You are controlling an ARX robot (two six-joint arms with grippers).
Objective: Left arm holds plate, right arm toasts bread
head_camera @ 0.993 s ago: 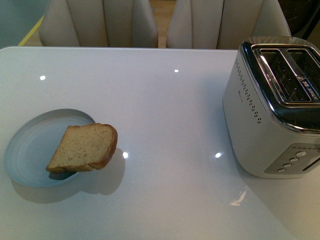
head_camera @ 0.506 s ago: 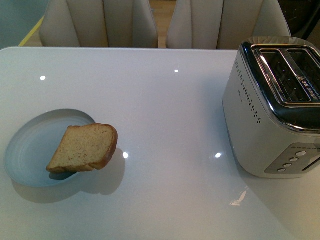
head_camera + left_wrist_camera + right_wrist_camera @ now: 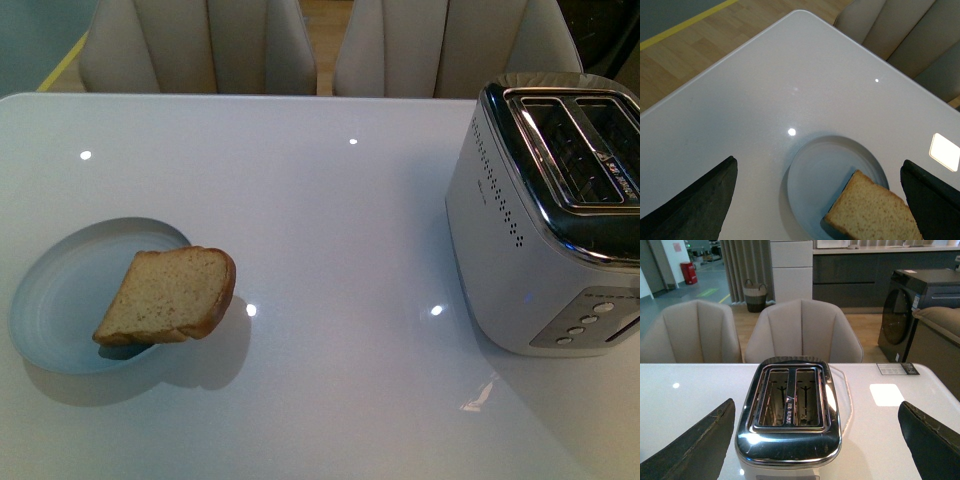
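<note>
Left claw (image 3: 818,161) wide open, empty, over plate (image 3: 55,295) at near left | my right claw (image 3: 816,403) wide open, empty, facing toaster (image 3: 520,230) at right | bread (image 3: 168,295) overhangs plate's right rim, long axis near-left to far-right; left arm nearer.

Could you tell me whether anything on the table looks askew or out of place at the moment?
Yes: the thick light-brown slice of bread is not flat in the round pale blue-grey plate. It leans on the plate's right rim, tilted, with its rounded crust end hanging over the white table. Nothing else stands out.
</note>
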